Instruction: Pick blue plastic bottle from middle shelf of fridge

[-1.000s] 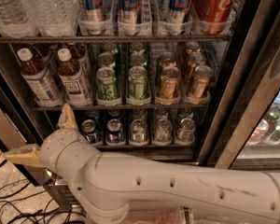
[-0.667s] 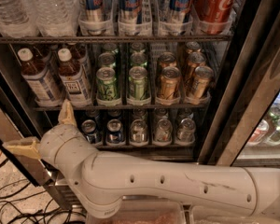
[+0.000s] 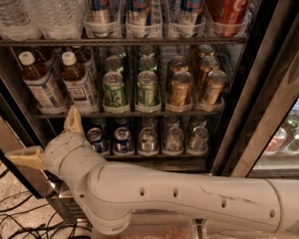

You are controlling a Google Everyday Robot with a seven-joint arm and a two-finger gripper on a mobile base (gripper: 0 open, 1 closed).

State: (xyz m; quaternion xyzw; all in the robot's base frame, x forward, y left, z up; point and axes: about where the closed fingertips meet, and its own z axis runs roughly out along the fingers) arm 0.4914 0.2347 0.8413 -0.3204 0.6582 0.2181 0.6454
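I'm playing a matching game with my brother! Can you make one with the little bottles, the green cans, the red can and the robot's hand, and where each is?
Things:
1. brown plastic bottles
2. green cans
3. red can
4. gripper

Places:
A. upper shelf, far right
B. just below the middle shelf, at its left end, spread open
C. middle shelf, left end
D. middle shelf, centre

Pairs: 1-C, 2-D, 3-A, 4-B

Green cans (image 3: pixel 113 89), gold cans (image 3: pixel 181 87) side by side; red can (image 3: pixel 229 4) above; cables (image 3: pixel 10 218) on floor.
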